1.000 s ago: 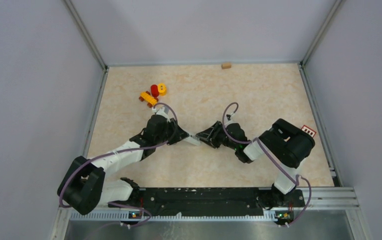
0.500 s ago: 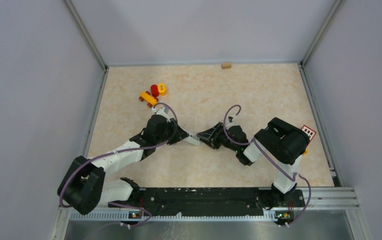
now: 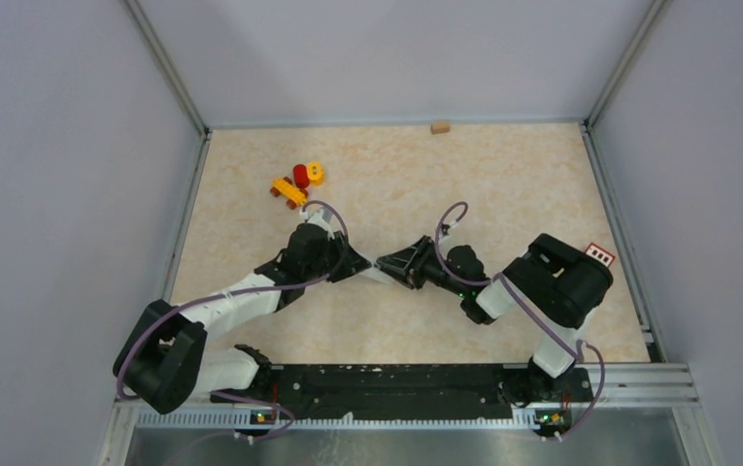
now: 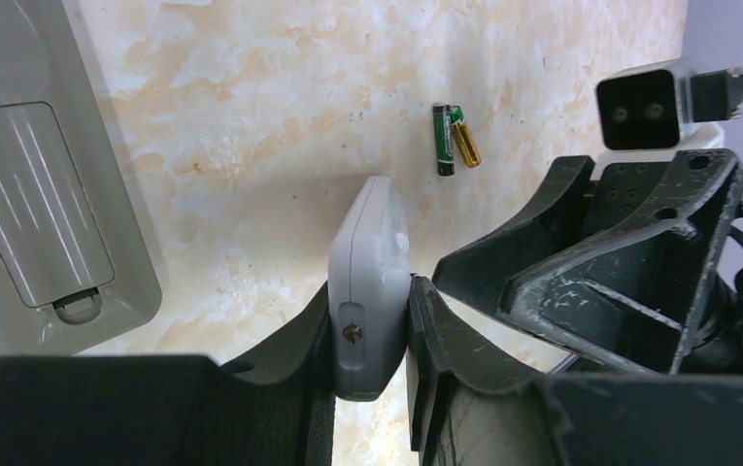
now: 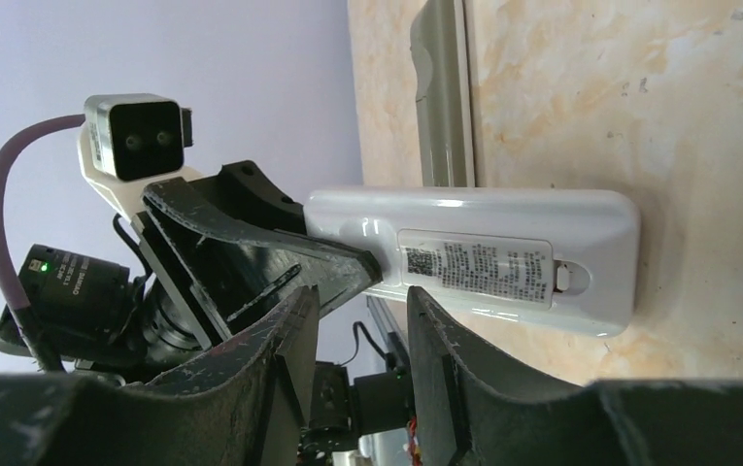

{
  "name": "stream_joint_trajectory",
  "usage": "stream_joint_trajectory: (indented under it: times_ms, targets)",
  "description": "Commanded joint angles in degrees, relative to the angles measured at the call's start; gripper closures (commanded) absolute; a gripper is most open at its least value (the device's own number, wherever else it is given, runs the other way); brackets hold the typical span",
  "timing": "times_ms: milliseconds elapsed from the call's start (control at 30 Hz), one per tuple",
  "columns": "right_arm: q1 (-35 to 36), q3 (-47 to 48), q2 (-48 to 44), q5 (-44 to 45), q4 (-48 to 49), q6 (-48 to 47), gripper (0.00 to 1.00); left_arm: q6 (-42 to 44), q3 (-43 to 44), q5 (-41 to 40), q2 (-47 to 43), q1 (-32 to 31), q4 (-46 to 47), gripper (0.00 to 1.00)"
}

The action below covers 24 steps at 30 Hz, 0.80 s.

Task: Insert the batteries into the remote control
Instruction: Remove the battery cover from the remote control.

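Note:
My left gripper is shut on one end of a white remote and holds it edge-on just above the table. In the right wrist view the white remote shows its labelled back with the battery cover on. My right gripper is open and empty, its tips right beside the held end of the remote; it also shows in the top view. A green-black battery and an orange battery lie together on the table beyond the remote. No other batteries are in view.
A second, grey remote lies back-up on the table to the left, cover on. Red-yellow toy blocks sit at the back left. A small wooden block lies by the back wall. A red-white card lies by the right arm.
My right gripper has moved a little left, closer to the white remote and the left gripper. The left gripper keeps its hold and has barely moved.

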Motion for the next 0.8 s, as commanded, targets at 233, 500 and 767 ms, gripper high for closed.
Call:
stream_joint_trajectory:
  times_ms: [233, 500, 767]
  targets:
    - [-1.1, 5.2, -18.4, 8.6, -39.0, -21.9, 0.6, 6.9, -1.7, 3.6, 1.1, -0.5, -8.5, 1.0]
    - [-3.1, 5.2, -31.5, 6.3, -54.2, -27.9, 0.62, 12.8, 0.5, 20.4, 0.0, 1.0, -1.3, 1.0]
    - [-3.3, -0.3, -40.0, 0.8, -59.6, -21.5, 0.56, 5.6, -0.1, 32.2, 9.8, 1.1, 13.1, 1.0]
